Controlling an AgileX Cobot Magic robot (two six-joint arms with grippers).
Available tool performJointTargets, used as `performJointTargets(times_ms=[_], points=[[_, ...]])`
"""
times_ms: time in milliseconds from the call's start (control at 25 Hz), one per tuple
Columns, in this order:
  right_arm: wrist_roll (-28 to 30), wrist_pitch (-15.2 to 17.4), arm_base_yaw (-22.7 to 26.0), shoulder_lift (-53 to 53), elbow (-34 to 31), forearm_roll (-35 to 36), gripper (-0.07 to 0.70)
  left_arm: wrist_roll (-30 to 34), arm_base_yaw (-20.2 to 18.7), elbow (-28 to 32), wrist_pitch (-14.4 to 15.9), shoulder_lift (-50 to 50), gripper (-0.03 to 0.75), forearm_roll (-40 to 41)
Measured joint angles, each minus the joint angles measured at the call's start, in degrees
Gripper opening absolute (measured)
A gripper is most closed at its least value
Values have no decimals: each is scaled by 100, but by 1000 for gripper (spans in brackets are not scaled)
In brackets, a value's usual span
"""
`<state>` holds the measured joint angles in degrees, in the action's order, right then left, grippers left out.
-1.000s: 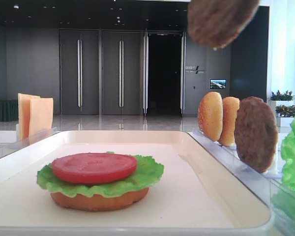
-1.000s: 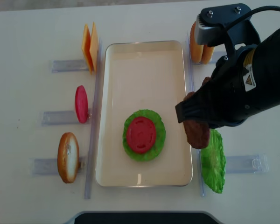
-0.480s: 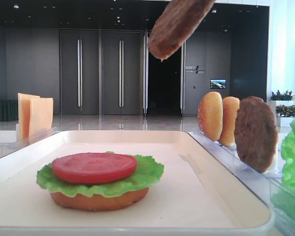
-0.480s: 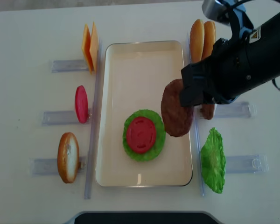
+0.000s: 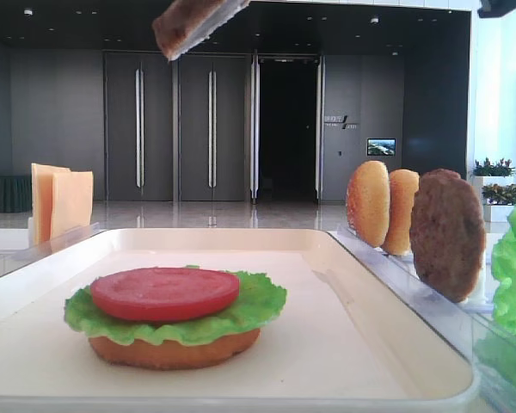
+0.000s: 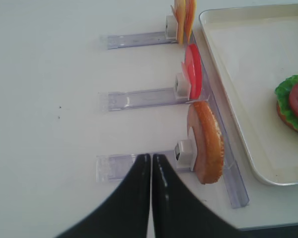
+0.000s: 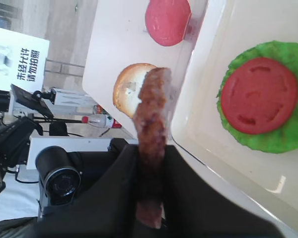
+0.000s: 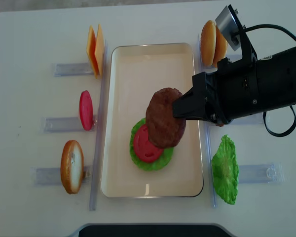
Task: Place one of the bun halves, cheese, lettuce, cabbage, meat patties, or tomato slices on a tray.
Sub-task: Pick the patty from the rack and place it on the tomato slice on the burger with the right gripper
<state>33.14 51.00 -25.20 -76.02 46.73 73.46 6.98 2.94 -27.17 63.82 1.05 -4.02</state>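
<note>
already on tray (image 8: pixel 119 74): bun half, lettuce (image 8: pixel 160 160), tomato slice (image 8: pixel 144 143). right gripper (image 8: pixel 182 107) clenched on meat patty (image 8: pixel 164 117), raised above stack; lowering + release left. left gripper (image 6: pixel 150 163) closed, empty.

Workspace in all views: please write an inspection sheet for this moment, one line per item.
Surface: white table, with clear racks beside the tray.
Job's things: bun, lettuce and tomato slice stacked on the tray; meat patty held above them; spare patty standing in a rack.
Clutter: nothing seen.
Grippers: right gripper shut on the meat patty; left gripper shut, holding nothing.
Cables: black cable looping at the right arm.
Surroundings: dark doors; the other robot arm in the right wrist view.
</note>
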Motion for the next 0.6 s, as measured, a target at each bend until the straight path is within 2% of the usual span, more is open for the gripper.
performJointTargets(times_ms=[200, 400, 600], points=[[492, -9, 0, -56, -164, 512, 128, 0, 0, 0, 0, 0, -1, 0], [826, 84, 0, -491, -171, 776, 128, 0, 0, 0, 0, 0, -1, 0], [1207, 25, -31, -811, -171, 1042, 128, 0, 0, 0, 0, 0, -1, 0]])
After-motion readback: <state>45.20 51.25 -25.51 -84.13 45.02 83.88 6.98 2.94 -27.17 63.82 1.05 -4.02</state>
